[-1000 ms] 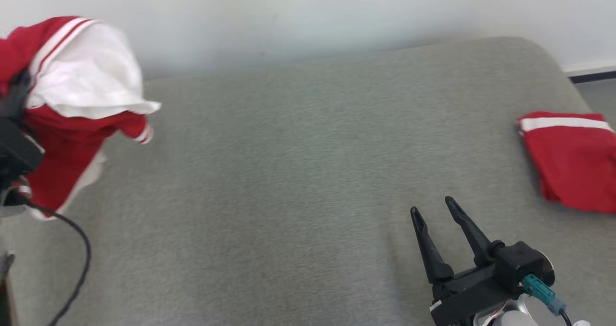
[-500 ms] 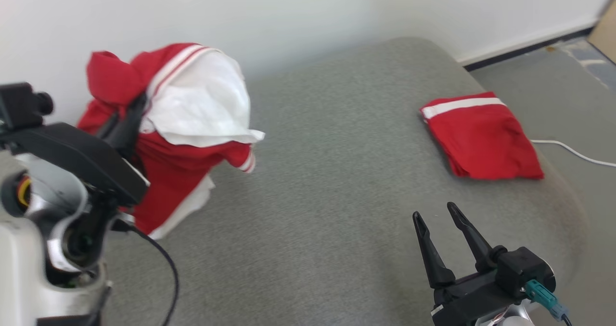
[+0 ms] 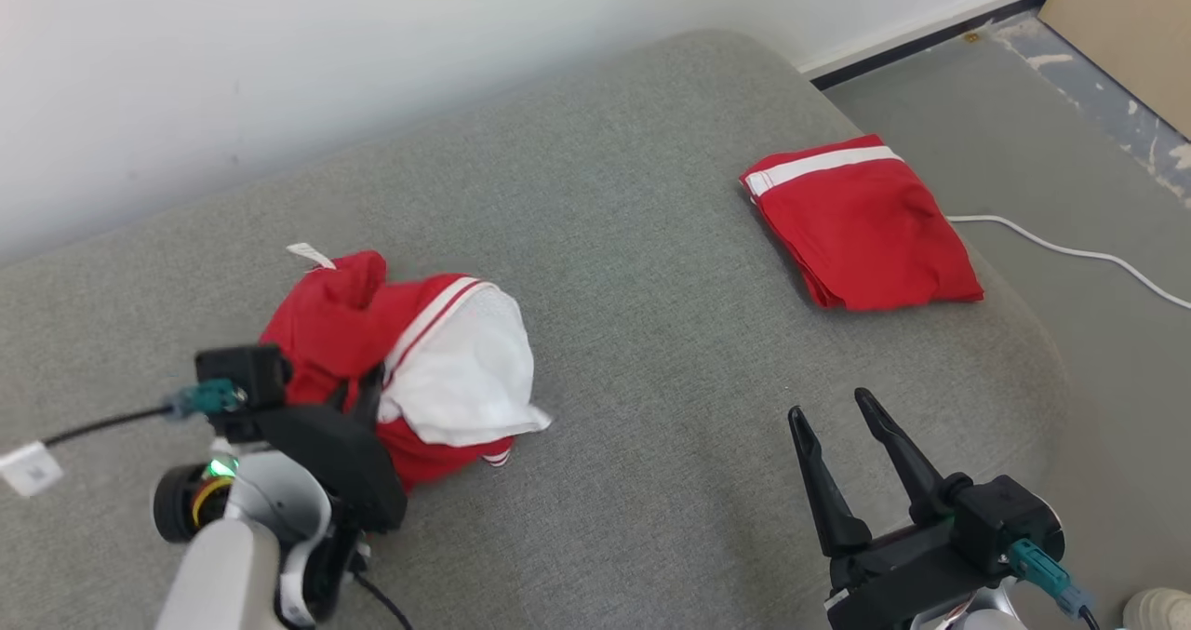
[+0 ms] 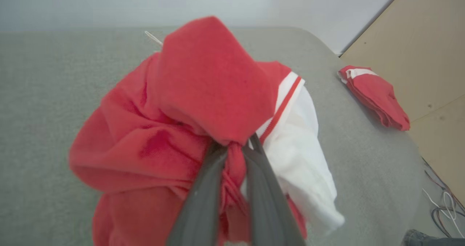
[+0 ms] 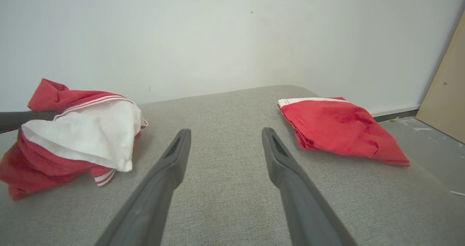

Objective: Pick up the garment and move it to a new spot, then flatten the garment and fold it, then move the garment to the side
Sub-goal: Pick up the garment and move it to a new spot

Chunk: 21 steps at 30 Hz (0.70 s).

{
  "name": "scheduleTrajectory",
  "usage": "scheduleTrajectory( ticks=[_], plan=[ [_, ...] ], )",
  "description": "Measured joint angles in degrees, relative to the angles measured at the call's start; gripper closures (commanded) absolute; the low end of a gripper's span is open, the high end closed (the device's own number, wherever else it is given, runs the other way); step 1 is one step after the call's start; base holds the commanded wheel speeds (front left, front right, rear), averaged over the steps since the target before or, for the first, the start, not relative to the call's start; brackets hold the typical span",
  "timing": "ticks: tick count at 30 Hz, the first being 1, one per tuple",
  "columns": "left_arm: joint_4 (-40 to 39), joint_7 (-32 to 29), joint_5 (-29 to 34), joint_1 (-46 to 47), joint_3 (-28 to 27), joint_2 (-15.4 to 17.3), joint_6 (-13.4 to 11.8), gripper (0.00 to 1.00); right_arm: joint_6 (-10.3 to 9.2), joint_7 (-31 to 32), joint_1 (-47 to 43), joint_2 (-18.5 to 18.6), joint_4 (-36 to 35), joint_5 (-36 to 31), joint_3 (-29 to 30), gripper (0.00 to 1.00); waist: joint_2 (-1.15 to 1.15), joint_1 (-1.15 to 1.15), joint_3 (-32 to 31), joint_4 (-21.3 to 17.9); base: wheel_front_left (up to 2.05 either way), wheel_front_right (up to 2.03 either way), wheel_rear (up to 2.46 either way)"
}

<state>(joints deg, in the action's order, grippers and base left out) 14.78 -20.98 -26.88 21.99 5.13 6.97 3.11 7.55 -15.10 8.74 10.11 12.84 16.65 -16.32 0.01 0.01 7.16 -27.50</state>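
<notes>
The garment (image 3: pixel 437 369) is a bunched red and white piece with striped trim, resting in a heap on the grey cushion (image 3: pixel 651 379) at the left. My left gripper (image 3: pixel 358 393) is shut on a red fold of it; in the left wrist view the fingers pinch the cloth (image 4: pixel 203 93) at the left gripper (image 4: pixel 234 144). In the right wrist view the garment (image 5: pixel 80 137) lies at the left. My right gripper (image 3: pixel 830 407) stands open over bare cushion at the lower right, nothing between its fingers (image 5: pixel 225 132).
A folded red piece with a white stripe (image 3: pixel 861 225) lies at the cushion's far right edge. Beyond that edge is floor with a white cable (image 3: pixel 1070 253) and a tan board (image 3: pixel 1126 25). A white wall (image 3: pixel 372 72) runs behind the cushion.
The head view has swung right and downward. My left gripper has come down with the garment, which hung in the air before and now rests on the cushion. The right gripper stays open.
</notes>
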Motion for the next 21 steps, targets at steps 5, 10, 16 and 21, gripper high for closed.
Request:
scheduleTrajectory(
  ticks=[5,10,16,21],
  plan=[
    [8.87,6.94,3.57,0.21,2.42,-0.96,-0.41,0.0,0.0,0.01,0.29,-0.15,-0.15,0.19,-0.41,0.0,0.0,0.0,0.84,0.42,0.0,0.0,0.0],
    [13.52,12.65,5.36,0.82,4.32,-1.97,-0.67,0.0,0.0,0.01,0.21,0.07,-0.08,0.25,-0.05,0.0,0.0,0.0,0.84,2.14,0.0,0.0,0.0],
    [11.88,23.45,7.46,-0.08,5.42,-2.3,-1.11,0.0,0.0,0.01,-0.99,0.4,-0.15,0.49,0.53,0.0,0.0,0.0,-0.09,5.14,0.0,0.0,0.0],
    [9.37,31.56,7.3,-4.34,4.64,-2.56,-1.63,0.0,0.0,0.01,-3.82,0.6,-0.32,0.56,2.92,0.0,0.0,0.0,-1.42,8.43,0.0,0.0,0.0]
  ],
)
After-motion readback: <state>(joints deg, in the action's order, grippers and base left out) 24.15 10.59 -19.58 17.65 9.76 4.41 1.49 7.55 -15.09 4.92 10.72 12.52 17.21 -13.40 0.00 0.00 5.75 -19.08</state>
